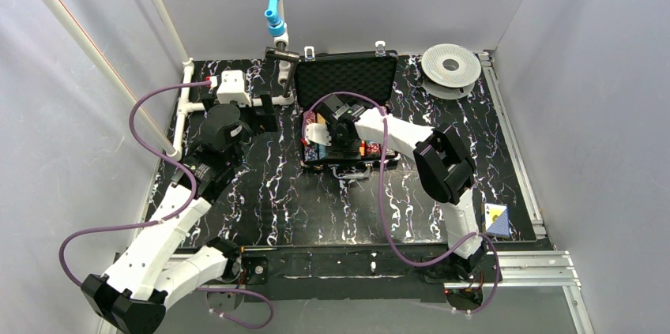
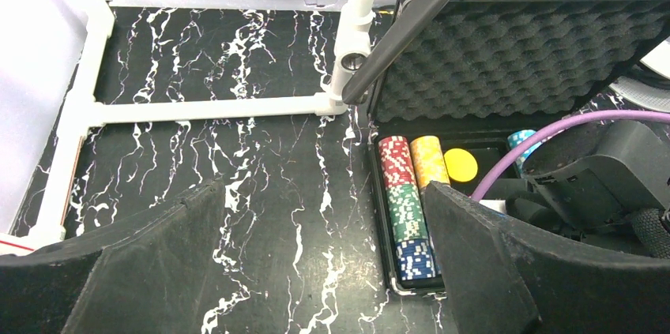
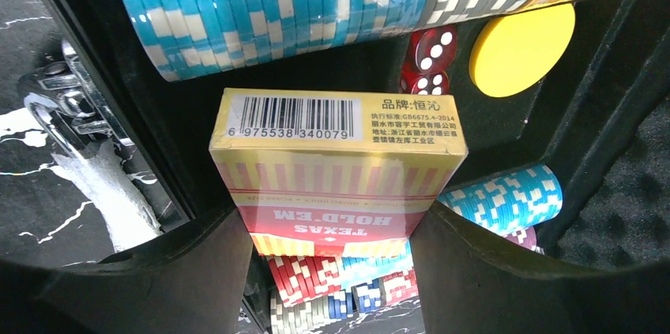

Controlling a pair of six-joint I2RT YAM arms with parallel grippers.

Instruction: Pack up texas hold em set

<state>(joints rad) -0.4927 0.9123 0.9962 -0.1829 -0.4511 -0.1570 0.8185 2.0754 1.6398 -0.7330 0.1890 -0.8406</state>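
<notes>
The black briefcase (image 1: 345, 77) lies open at the table's back, its foam lid (image 2: 513, 58) upright. Inside are rows of chips (image 2: 404, 208), a light-blue chip row (image 3: 276, 10), red dice (image 3: 430, 61) and a yellow disc (image 3: 521, 50). My right gripper (image 3: 336, 239) is shut on a red and yellow card deck (image 3: 340, 168), held just above the case's tray with both fingers against its sides. My left gripper (image 2: 324, 263) stands open over bare table just left of the case, holding nothing.
A white pipe frame (image 2: 205, 109) runs along the table's back left. A round white-grey spool (image 1: 450, 69) sits at the back right. A blue card box (image 1: 498, 219) lies near the right front edge. A purple cable (image 2: 553, 125) arcs over the case.
</notes>
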